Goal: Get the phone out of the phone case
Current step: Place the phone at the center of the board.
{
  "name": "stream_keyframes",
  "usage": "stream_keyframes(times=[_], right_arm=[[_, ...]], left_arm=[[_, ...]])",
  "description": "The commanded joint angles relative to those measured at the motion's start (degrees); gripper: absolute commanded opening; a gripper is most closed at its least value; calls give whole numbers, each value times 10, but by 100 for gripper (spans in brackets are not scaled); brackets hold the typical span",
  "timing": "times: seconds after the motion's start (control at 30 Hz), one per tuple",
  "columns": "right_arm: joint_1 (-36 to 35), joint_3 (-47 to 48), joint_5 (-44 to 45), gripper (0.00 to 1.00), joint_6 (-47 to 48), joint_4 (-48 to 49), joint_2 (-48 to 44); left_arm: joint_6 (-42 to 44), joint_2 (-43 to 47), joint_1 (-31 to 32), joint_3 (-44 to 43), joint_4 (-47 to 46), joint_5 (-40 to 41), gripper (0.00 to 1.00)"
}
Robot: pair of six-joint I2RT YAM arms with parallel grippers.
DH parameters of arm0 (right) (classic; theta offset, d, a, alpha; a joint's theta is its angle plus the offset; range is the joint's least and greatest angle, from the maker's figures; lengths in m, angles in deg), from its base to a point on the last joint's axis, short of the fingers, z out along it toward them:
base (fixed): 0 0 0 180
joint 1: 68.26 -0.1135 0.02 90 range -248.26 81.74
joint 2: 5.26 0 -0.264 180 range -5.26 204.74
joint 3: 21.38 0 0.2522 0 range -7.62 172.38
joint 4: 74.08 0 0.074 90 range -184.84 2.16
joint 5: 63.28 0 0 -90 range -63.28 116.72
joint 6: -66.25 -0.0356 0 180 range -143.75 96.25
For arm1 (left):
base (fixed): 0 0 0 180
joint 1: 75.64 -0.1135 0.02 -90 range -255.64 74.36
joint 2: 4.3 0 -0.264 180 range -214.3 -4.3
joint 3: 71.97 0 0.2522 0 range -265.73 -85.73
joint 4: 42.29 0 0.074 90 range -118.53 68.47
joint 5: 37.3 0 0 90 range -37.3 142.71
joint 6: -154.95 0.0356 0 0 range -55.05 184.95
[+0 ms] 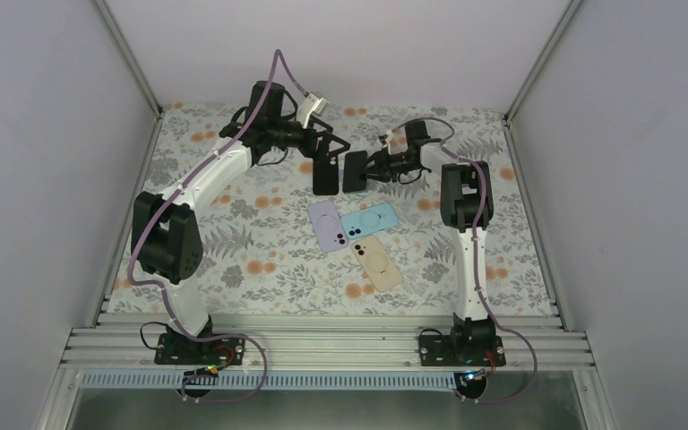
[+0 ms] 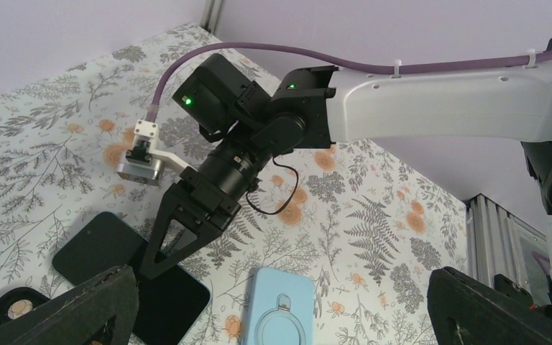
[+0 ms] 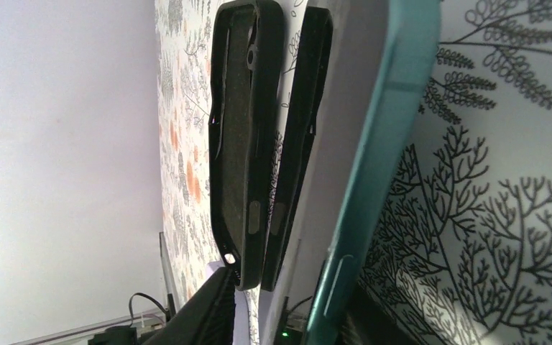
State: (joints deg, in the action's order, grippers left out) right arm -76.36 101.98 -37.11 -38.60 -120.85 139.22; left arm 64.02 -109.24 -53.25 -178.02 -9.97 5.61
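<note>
— Black on black out there. Which slab is the phone?
— The right-hand one. My right gripper [image 1: 373, 167] is opening at the right edge of the phone [image 1: 355, 171] at mid-length, and its rim looks teal up close. The phone case [image 1: 326, 176] sits just beside it on the left, hollow side showing. Their long axes are parallel and run away from the bases.
— And the left arm?
— Nearer the case. My left gripper [image 1: 329, 150] hangs over the case's far end, fingers spread wide, holding nothing I can see.
— Any writing?
— None legible, only a ring mark on the light blue case [image 2: 280, 305].
</note>
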Motion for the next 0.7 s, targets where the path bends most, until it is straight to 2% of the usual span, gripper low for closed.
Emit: stream_keyframes(times=[0.0, 0.1, 0.17, 0.27, 0.67], right_arm=[[1, 15, -14, 34, 2, 1, -5], [-2, -3, -10, 50, -1, 4, -21], [-4, -16, -6, 57, -7, 12, -33], [-7, -25, 5, 61, -6, 16, -47], [-22, -24, 22, 68, -4, 20, -48]], left_arm=[[-5, -7, 2, -13, -7, -4, 100], [-5, -8, 3, -12, -8, -4, 100], [-7, -7, 3, -9, -10, -4, 100], [-10, -7, 4, -6, -14, -4, 100], [-27, -13, 4, -8, -21, 6, 100]])
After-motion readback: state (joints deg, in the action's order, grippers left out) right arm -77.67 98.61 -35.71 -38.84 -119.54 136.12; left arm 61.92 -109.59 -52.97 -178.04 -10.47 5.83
